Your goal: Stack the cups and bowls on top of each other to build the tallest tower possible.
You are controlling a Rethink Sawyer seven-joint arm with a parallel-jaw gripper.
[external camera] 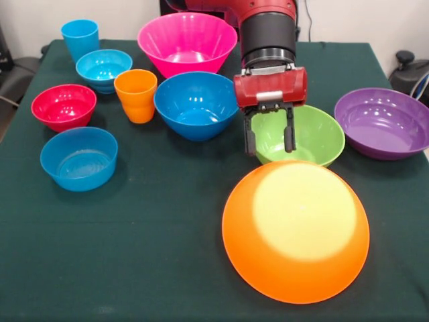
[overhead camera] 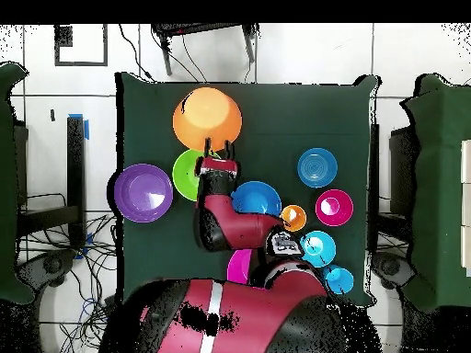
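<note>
My gripper [external camera: 269,143] is open and empty. It hangs over the near left part of the green bowl [external camera: 308,137], just behind the large orange bowl [external camera: 295,231], which lies bottom up at the front. The purple bowl [external camera: 383,122] stands to the right, the pink bowl [external camera: 188,41] at the back and the large blue bowl [external camera: 196,104] in the middle. The orange cup [external camera: 135,94] and the light blue cup [external camera: 80,37] stand upright on the left. All stand apart, nothing stacked. In the overhead view the gripper [overhead camera: 222,147] sits between the orange bowl [overhead camera: 207,118] and the green bowl [overhead camera: 187,175].
A small red bowl [external camera: 64,106] and two small light blue bowls [external camera: 102,69] [external camera: 79,157] stand at the left. The dark green tablecloth [external camera: 154,255] covers the table. In the overhead view my arm hides part of the pink bowl [overhead camera: 237,267].
</note>
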